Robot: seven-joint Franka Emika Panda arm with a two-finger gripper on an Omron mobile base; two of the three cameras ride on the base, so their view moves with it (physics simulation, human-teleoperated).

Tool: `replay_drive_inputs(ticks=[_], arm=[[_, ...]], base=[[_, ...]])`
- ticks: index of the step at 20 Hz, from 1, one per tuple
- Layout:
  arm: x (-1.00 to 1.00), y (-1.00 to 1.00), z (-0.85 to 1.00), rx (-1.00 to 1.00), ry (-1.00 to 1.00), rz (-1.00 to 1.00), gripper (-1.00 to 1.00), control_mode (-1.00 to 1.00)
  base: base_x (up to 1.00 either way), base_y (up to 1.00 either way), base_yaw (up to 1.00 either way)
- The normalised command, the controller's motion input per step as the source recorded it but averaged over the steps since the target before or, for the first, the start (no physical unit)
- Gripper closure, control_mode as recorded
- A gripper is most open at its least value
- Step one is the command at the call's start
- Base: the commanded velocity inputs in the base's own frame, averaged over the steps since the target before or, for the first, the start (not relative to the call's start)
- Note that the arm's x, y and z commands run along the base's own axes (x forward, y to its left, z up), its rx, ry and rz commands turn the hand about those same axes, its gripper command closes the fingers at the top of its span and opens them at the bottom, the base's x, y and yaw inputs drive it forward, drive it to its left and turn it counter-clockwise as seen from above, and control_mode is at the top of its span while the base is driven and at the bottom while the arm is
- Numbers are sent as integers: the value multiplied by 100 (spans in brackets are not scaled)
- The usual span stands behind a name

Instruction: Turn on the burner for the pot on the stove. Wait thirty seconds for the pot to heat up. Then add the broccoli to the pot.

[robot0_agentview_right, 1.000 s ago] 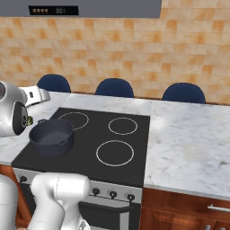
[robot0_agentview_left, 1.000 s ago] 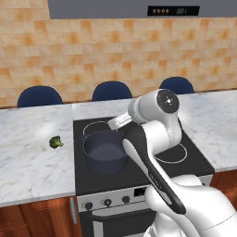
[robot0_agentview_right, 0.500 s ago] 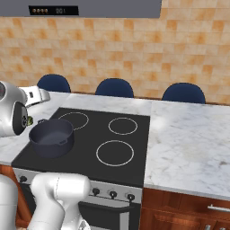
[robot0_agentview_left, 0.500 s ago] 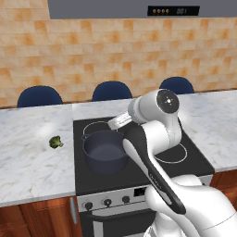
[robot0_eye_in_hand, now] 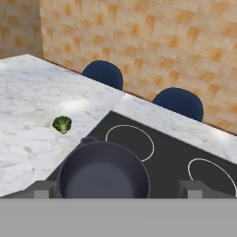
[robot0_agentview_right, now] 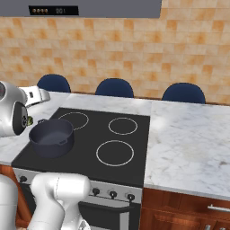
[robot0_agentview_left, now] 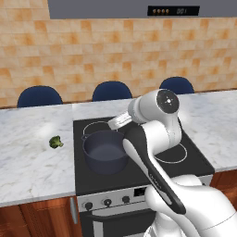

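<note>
The dark blue-grey pot (robot0_agentview_left: 105,150) (robot0_agentview_right: 51,136) (robot0_eye_in_hand: 103,176) stands lidless on the front left ring of the black stove (robot0_agentview_left: 139,172) (robot0_agentview_right: 90,150) (robot0_eye_in_hand: 162,157). Nothing shows inside it. The small green broccoli (robot0_agentview_left: 56,142) (robot0_eye_in_hand: 62,124) lies on the marble counter left of the stove, well apart from the pot. My gripper (robot0_agentview_left: 118,121) (robot0_agentview_right: 37,95) (robot0_eye_in_hand: 119,190) hovers above the stove just behind the pot, open, with nothing between its fingertips (robot0_eye_in_hand: 44,189). Small dark knobs (robot0_agentview_left: 107,202) (robot0_agentview_right: 112,194) line the silver front panel.
Marble counter (robot0_agentview_left: 28,162) (robot0_agentview_right: 188,148) runs on both sides of the stove. Three blue chair backs (robot0_agentview_left: 112,91) (robot0_agentview_right: 114,87) stand behind it against a tiled wall. A hood with a lit display (robot0_agentview_left: 173,10) hangs overhead. The other three rings (robot0_agentview_right: 115,152) are bare.
</note>
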Motion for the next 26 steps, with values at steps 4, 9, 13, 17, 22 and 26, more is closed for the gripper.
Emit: replay_drive_inputs(ticks=[4,9,13,17,22,26], arm=[[0,0,0,0,0,0,-100,-100],[0,0,0,0,0,0,-100,-100],[0,0,0,0,0,0,-100,-100],[0,0,0,0,0,0,-100,-100],[0,0,0,0,0,0,-100,-100],[0,0,0,0,0,0,-100,-100]], base=[[0,0,0],[0,0,0],[0,0,0],[0,0,0],[0,0,0],[0,0,0]])
